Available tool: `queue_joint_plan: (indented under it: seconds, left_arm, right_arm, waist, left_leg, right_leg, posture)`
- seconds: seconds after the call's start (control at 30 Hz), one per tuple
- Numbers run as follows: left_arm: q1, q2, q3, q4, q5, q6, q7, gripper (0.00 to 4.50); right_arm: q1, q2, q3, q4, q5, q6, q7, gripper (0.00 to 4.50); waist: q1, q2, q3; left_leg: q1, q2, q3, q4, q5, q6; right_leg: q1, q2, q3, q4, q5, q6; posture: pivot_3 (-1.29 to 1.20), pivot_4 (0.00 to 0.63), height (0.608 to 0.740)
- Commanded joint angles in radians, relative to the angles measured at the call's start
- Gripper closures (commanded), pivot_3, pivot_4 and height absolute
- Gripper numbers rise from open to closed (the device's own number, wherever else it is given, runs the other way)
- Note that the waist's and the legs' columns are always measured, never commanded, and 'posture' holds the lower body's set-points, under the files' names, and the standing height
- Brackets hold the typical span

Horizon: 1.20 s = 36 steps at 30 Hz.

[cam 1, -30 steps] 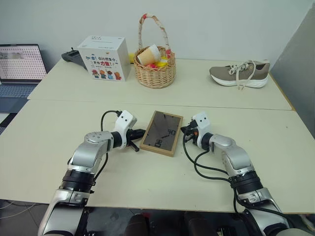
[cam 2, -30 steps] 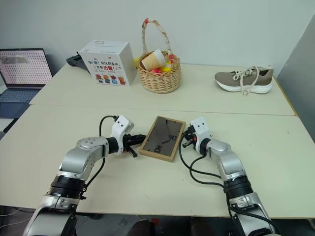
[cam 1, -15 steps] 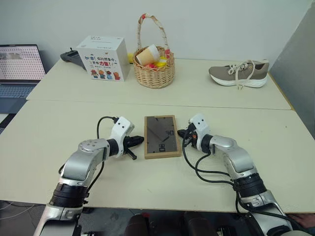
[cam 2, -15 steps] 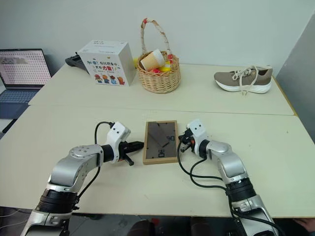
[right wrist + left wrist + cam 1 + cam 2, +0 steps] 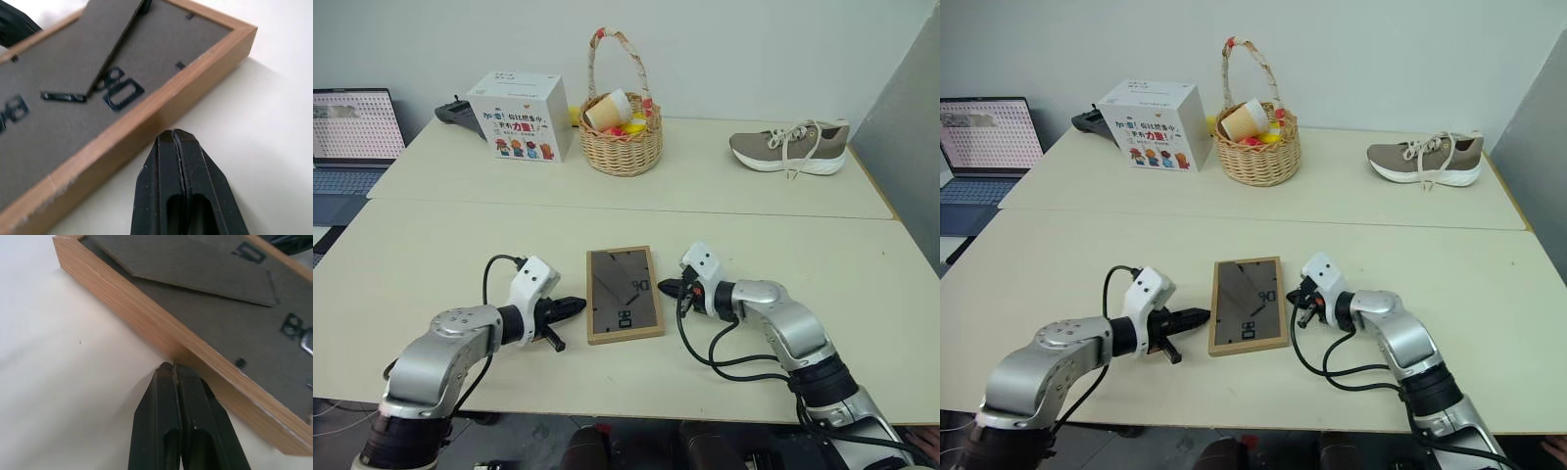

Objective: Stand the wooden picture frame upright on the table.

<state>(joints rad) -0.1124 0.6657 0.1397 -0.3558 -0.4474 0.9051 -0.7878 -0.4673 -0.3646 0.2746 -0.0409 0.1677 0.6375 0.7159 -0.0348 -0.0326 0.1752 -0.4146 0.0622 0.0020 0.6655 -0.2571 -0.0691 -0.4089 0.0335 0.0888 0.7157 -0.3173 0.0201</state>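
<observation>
While the small rectangular light-wood picture frame point(image 5: 625, 307) is lying flat with its dark grey back facing up, it is sitting on the near half of the large cream-beige tabletop point(image 5: 431, 245), a little short of the thin seam running across the surface. Bare table is stretching wide on both sides of it and toward the far edge, and a narrower strip is lying between the frame and the near edge. The left gripper point(image 5: 576, 305) is pointing at the frame's left long edge with its two black fingers point(image 5: 176, 421) pressed together and holding nothing; their tips are sitting at the base of that wooden side. The right gripper point(image 5: 666, 287) is likewise clenched and empty, its tips resting just beside the right long edge; I cannot tell whether they are touching it. The grained wood rim is framing a matte fibrous backing with small metal clips, and the flat fold-out stand point(image 5: 93, 49) is lying down against it. A woven wicker basket point(image 5: 621, 144), a white printed box point(image 5: 520, 117) and a taupe lace-up sneaker point(image 5: 790, 148) are standing along the far half.
</observation>
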Motion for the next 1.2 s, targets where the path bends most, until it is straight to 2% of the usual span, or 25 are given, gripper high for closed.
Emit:
queue_joint_plan:
  seconds: [0.03, 0.17, 0.27, 0.5, 0.67, 0.7, 0.87, 1.0, 1.2]
  left_arm:
    - [0.032, 0.022, 0.157, -0.075, -0.206, 0.160, -0.051, 3.98]
    - [-0.009, -0.028, 0.307, -0.031, -0.430, 0.495, 0.005, 3.24]
    - [-0.068, -0.084, 0.379, 0.030, -0.522, 0.676, 0.046, 2.68]
    - [-0.090, -0.129, 0.378, 0.212, -0.564, 0.709, 0.176, 1.35]
    - [-0.069, -0.127, 0.355, 0.234, -0.553, 0.709, 0.198, 0.18]
    - [-0.073, -0.134, 0.354, 0.246, -0.547, 0.707, 0.203, 0.06]
    - [-0.095, -0.227, 0.294, 0.250, -0.544, 0.670, 0.234, 0.06]
    - [-0.114, -0.305, 0.285, 0.242, -0.548, 0.652, 0.272, 0.06]
    - [-0.097, -0.337, 0.253, 0.242, -0.536, 0.612, 0.287, 0.06]
  right_arm:
    - [-0.011, -0.012, -0.022, -0.001, 0.001, -0.053, 0.015, 4.50]
    - [-0.003, -0.004, -0.026, 0.001, 0.017, -0.071, 0.023, 4.50]
    - [0.006, 0.006, -0.008, -0.006, 0.016, -0.075, 0.028, 4.50]
    - [0.015, 0.082, 0.022, 0.011, 0.001, -0.078, -0.005, 4.50]
    - [0.051, 0.089, 0.037, -0.009, -0.009, -0.077, -0.018, 4.50]
    - [0.055, 0.093, 0.042, -0.013, -0.009, -0.075, -0.020, 4.50]
    - [0.048, 0.147, 0.065, -0.015, -0.013, -0.061, -0.045, 4.50]
    - [0.049, 0.177, 0.071, -0.013, -0.018, -0.057, -0.055, 4.50]
    - [0.067, 0.165, 0.069, -0.005, -0.031, -0.067, -0.057, 4.50]
  waist:
    - [-0.002, 0.000, 0.000]
    - [-0.006, 0.000, 0.000]
    - [-0.007, 0.000, 0.000]
    - [-0.016, -0.001, -0.001]
    - [-0.019, -0.001, -0.001]
    - [-0.019, -0.001, -0.001]
    - [-0.020, 0.001, -0.005]
    - [-0.014, 0.001, -0.005]
    - [0.004, 0.001, -0.005]
  left_leg:
    - [0.000, 0.000, 0.000, 0.000, 0.000, 0.000]
    - [0.000, 0.000, 0.000, 0.000, 0.000, 0.000]
    - [0.000, 0.000, -0.001, 0.000, 0.000, 0.000]
    - [0.002, 0.001, -0.003, 0.000, 0.000, 0.000]
    - [0.004, 0.001, -0.003, -0.001, 0.000, 0.000]
    - [0.005, 0.001, -0.003, -0.001, 0.000, 0.000]
    - [0.010, 0.000, -0.001, -0.002, 0.000, 0.000]
    - [0.017, -0.001, -0.001, -0.003, 0.000, 0.000]
    - [0.017, -0.002, -0.002, -0.002, 0.000, 0.000]
  right_leg:
    - [0.000, 0.000, 0.000, 0.000, 0.000, 0.000]
    - [0.000, 0.000, -0.001, 0.000, 0.000, 0.000]
    - [0.001, 0.000, -0.001, 0.000, 0.000, 0.000]
    - [0.002, -0.001, -0.001, 0.001, 0.000, 0.000]
    - [0.003, -0.001, 0.000, 0.001, 0.000, 0.000]
    - [0.003, -0.001, 0.000, 0.001, 0.000, 0.000]
    - [0.007, -0.001, 0.002, 0.001, 0.000, 0.000]
    - [0.018, -0.001, -0.001, -0.004, 0.000, 0.000]
    - [0.019, -0.002, -0.001, -0.005, 0.000, 0.000]
  posture:
    - [0.00, 0.150, 0.740]
    - [0.00, 0.150, 0.740]
    - [0.00, 0.150, 0.740]
    - [0.00, 0.150, 0.740]
    - [0.00, 0.150, 0.740]
    - [0.00, 0.150, 0.740]
    - [0.00, 0.150, 0.740]
    - [0.00, 0.150, 0.740]
    - [0.00, 0.150, 0.740]
